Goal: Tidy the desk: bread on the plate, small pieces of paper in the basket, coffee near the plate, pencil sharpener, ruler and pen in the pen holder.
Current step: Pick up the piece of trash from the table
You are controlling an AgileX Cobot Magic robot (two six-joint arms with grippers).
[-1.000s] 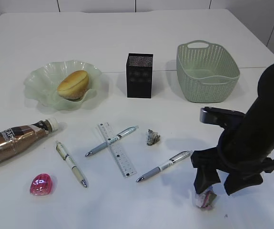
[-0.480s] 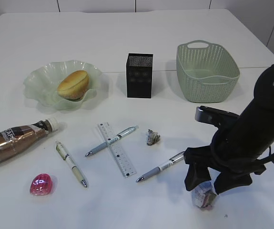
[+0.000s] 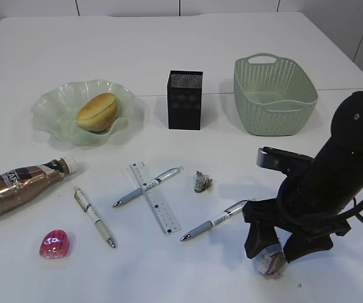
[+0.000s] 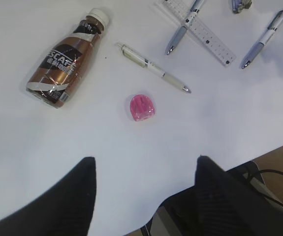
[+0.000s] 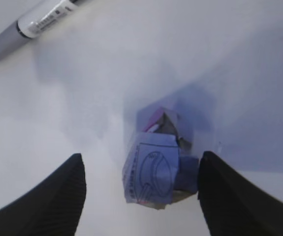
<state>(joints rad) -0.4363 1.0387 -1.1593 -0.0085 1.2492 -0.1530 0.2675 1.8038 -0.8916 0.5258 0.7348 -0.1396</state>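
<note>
1. Right claw [image 3: 271,247] down at the near right of the tabletop [image 3: 168,44], fingers spread wide, a crumpled paper piece [image 5: 158,164] between the pads and lying on the surface; from the wrist view, no clear contact on either side.
2. Left claw [image 4: 143,189] held above the near left of the tabletop, fingers well apart, nothing between them; pink pencil sharpener [image 4: 142,106] below and ahead of it.
3. Second paper scrap [image 3: 202,182] alone mid-table, just right of the ruler [image 3: 154,206].
4. Ruler lying flat, long axis from far-left to near-right, crossed by a grey pen [image 3: 147,186] on top of it.
5. Another grey pen [image 3: 216,220] near the right claw, tip toward the near left; cream pen [image 3: 94,216] beside the coffee [image 3: 20,186].
6. Coffee on its side, white cap pointing right and away.
7. Bread [image 3: 96,112] in the plate [image 3: 48,107], far left.
8. Pen holder [image 3: 185,100] upright at centre back, basket [image 3: 274,95] to its right, open tabletop between basket and right claw.
</note>
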